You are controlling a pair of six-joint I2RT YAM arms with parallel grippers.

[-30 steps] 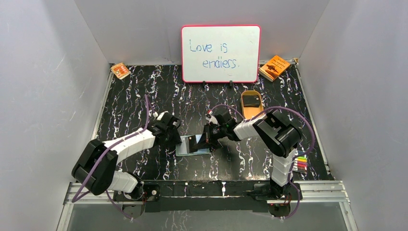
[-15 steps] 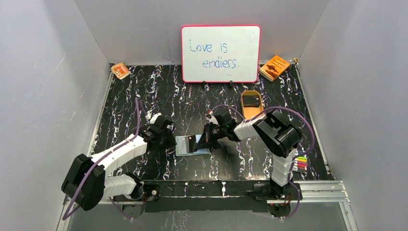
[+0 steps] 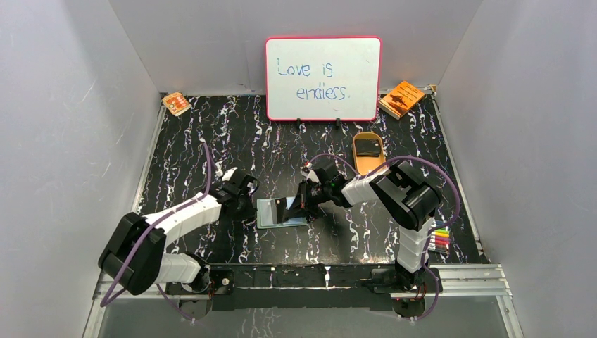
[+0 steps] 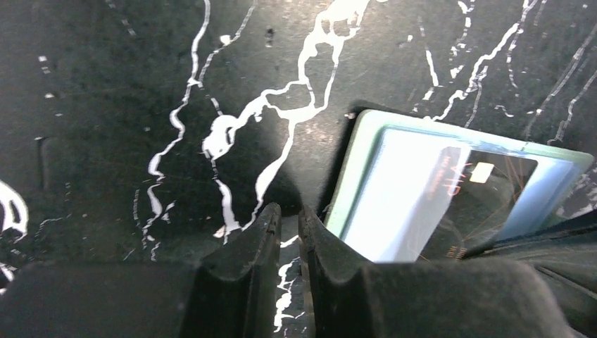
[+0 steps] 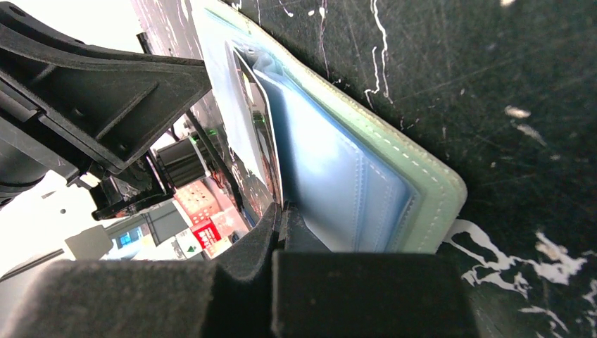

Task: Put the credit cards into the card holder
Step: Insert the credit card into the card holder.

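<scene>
The card holder [image 3: 274, 213] lies open on the black table, pale blue inside with a grey-green rim [image 5: 422, 190]. My right gripper [image 3: 303, 204] is shut on a dark credit card [image 5: 262, 151], held tilted with its far edge down in the holder's inner pocket [image 4: 486, 201]. My left gripper [image 3: 246, 204] hovers low just left of the holder [image 4: 394, 190]. Only a narrow slit shows between its fingertips [image 4: 271, 222], with bare table visible through it. Another dark flat card [image 3: 367, 146] lies in the tan tray [image 3: 367, 166].
A whiteboard [image 3: 322, 77] stands at the back. Orange booklets lie at the back right [image 3: 401, 98] and back left [image 3: 176, 103]. Coloured markers [image 3: 439, 239] lie near the right arm's base. White walls close in both sides.
My left gripper has drawn back slightly to the left of the holder's edge and its jaws have narrowed. The right gripper and its card have stayed put.
</scene>
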